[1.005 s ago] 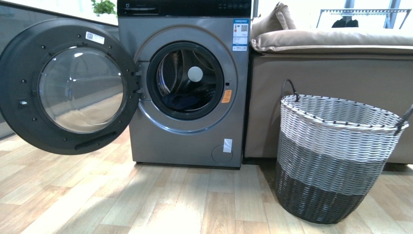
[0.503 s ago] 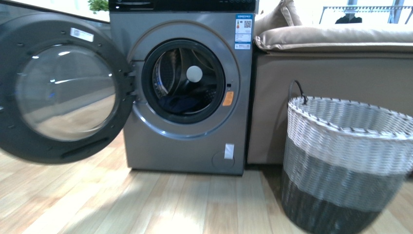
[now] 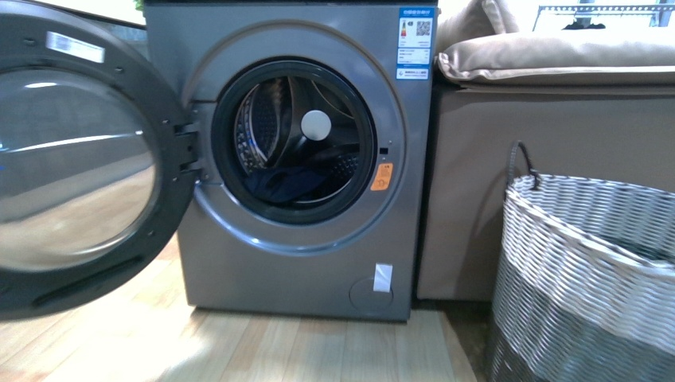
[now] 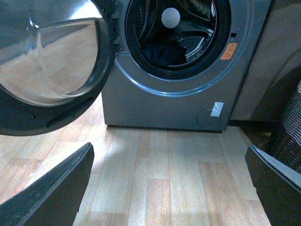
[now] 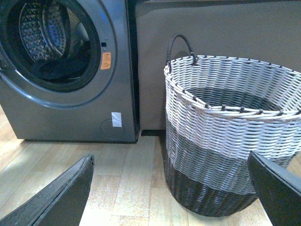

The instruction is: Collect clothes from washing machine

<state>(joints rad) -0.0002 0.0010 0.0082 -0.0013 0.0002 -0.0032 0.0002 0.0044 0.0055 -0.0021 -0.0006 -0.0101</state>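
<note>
The round door [image 3: 76, 159] of the washing machine [image 3: 294, 255] stands swung wide open on the far left, hinged at the left edge of the grey front, and its glass reflects the wooden floor [image 3: 278, 350]. Just right of it the mouth of the drum [image 3: 259, 131] is open, showing perforated steel and a white disc [image 3: 316, 125] at the back. The clothes [image 3: 282, 185] lie as a dark blue heap at the bottom of the drum, inside the mouth. An orange sticker [image 3: 382, 177] sits on the right of the door ring, and a blue-and-white label [image 3: 417, 41] is at the machine's upper right corner. A brown sofa [image 3: 549, 135] stands just beside the machine on the right. In front of it a woven basket [image 3: 589, 263] rests on the floor, near the machine but not touching it. The left gripper [image 4: 169, 147] hangs low over the floor facing the drum, its two dark fingers [image 4: 56, 188] spread wide with nothing between them. The right gripper [image 5: 170, 156] is likewise spread wide, holding nothing, its fingers [image 5: 56, 193] framing the machine's lower corner and the basket
</note>
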